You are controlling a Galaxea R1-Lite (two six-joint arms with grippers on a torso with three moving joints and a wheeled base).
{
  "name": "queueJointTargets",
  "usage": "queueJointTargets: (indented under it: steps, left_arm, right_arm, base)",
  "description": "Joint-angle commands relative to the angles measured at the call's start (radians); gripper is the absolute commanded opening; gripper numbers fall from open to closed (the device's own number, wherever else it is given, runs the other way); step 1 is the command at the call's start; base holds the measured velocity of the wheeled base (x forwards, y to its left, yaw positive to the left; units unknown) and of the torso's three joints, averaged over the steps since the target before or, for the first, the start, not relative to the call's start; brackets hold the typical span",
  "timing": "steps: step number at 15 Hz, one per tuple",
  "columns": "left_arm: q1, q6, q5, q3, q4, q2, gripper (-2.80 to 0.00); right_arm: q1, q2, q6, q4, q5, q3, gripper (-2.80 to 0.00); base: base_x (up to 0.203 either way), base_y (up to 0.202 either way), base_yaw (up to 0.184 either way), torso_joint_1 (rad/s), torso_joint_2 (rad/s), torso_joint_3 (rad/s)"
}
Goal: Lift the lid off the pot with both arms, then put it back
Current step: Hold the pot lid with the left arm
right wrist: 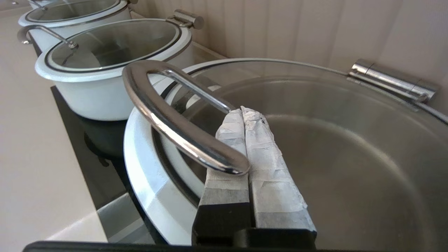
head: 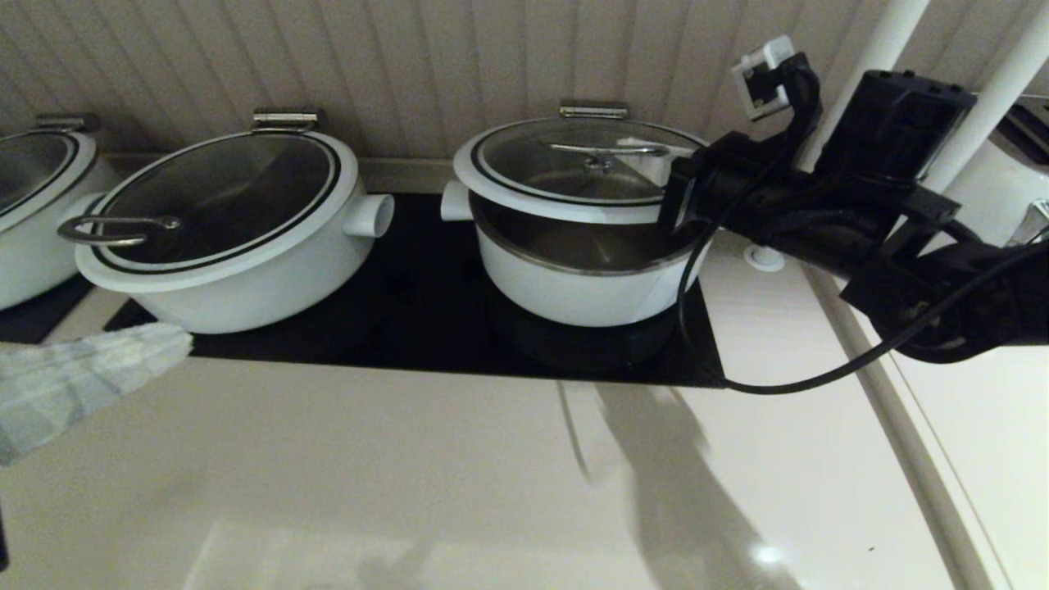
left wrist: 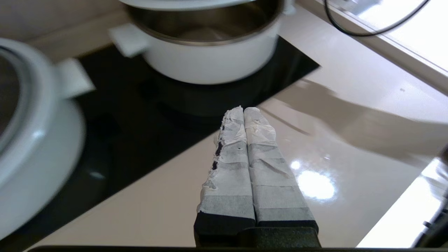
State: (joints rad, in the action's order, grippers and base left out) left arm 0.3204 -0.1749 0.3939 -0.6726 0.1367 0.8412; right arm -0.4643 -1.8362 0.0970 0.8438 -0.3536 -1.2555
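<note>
Taped fingers of the left gripper [left wrist: 244,115] press together on nothing, low over the counter, well left of the pot [head: 574,283]. Right gripper [right wrist: 241,113], likewise clenched, is hooked under the steel handle [right wrist: 175,122], whose long axis crosses its fingers, propping the lid [head: 565,176] tilted on its rear hinge. Counted: three pots, three lids, two arms; the right is nearer

From the head we look down on the surface [head: 492,459]. Our right wrist camera sits close over the pot [right wrist: 350,157], which all three views share.
</note>
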Motion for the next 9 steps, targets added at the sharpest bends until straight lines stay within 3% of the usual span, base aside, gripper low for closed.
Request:
queueJointTargets:
  steps: [1,5,9]
  left_arm:
    - [0.03,0.004,0.002,0.008,0.052,0.105,-2.8]
    - [0.037,0.005,0.0,0.042,0.215,0.246,-2.8]
    - [0.059,0.005,-0.002,0.051,0.302,0.356,-2.8]
  right_arm:
    - [-0.001,-0.009,0.001,0.004,-0.002,-0.013,-2.8]
    - [-0.001,-0.018,0.001,0.004,-0.002,-0.027,-2.8]
    - [-0.001,-0.038,0.002,0.003,-0.002,-0.051,-2.8]
  base:
    - [0.0,0.0,0.0,0.0,0.0,0.0]
    - [0.0,0.0,0.0,0.0,0.0,0.0]
    - [0.0,0.0,0.0,0.0,0.0,0.0]
